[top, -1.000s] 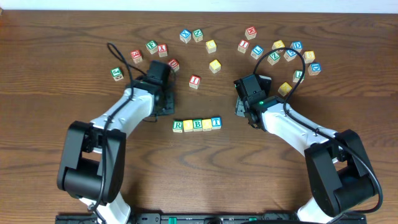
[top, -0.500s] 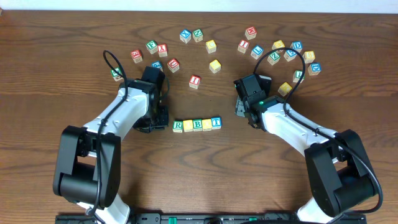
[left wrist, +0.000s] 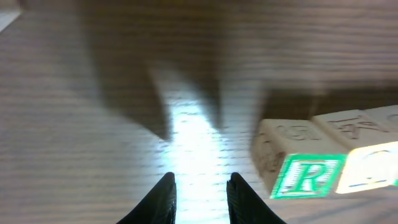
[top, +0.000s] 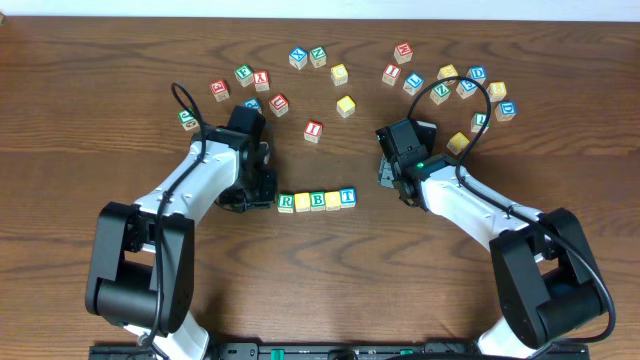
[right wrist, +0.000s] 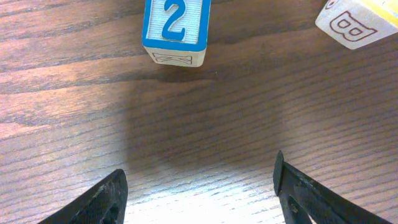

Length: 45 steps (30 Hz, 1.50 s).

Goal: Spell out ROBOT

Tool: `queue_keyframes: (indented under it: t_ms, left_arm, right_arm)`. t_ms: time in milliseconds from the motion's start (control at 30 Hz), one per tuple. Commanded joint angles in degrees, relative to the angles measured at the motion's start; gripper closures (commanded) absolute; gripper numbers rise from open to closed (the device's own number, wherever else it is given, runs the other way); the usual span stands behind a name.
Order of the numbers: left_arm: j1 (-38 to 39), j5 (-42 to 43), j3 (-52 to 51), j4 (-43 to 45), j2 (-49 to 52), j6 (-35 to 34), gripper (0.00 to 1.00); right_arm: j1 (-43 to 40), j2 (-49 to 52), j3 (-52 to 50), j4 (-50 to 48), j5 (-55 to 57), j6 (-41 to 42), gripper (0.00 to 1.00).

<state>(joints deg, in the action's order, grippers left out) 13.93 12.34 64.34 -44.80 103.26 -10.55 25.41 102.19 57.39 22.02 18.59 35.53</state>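
Note:
The ROBOT cubes lie in one row at mid table: green R (top: 286,201), a yellow-topped cube (top: 302,200), green B (top: 317,200), a second yellow-topped cube (top: 333,199) and blue T (top: 347,197). My left gripper (top: 260,193) hangs low just left of the R. In the left wrist view the R cube (left wrist: 305,177) sits right of the left gripper (left wrist: 200,190), whose narrow gap holds only bare wood. My right gripper (top: 403,130) stands wide open over bare table (right wrist: 199,186), away from the row.
Loose letter cubes are scattered along the far side, among them a red I cube (top: 313,129) and a yellow cube (top: 345,104). Ahead of the right gripper lie a blue "2" cube (right wrist: 176,25) and a yellow-topped cube (right wrist: 357,22).
My left arm has swung its gripper back toward me, from near the far cubes to the left end of the row. The right arm and the row have not moved.

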Motion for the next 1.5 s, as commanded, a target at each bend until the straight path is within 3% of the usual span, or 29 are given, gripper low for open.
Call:
queue_keyframes:
  t_ms: [0, 933, 1467]
  left_arm:
    - [0.02, 2.12, 1.27, 0.09, -1.27, 1.49, 0.73]
    - [3.65, 4.96, 1.27, -0.26, -1.27, 2.60, 0.73]
    - [-1.97, -0.20, 1.27, 0.31, -1.27, -0.68, 0.73]
  right_arm:
    - [-0.22, -1.60, 0.90, 0.11, 0.31, -0.46, 0.29]
    - [-0.24, -1.60, 0.90, 0.09, 0.31, -0.46, 0.29]
    - [-0.24, -1.60, 0.90, 0.07, 0.33, -0.46, 0.29]
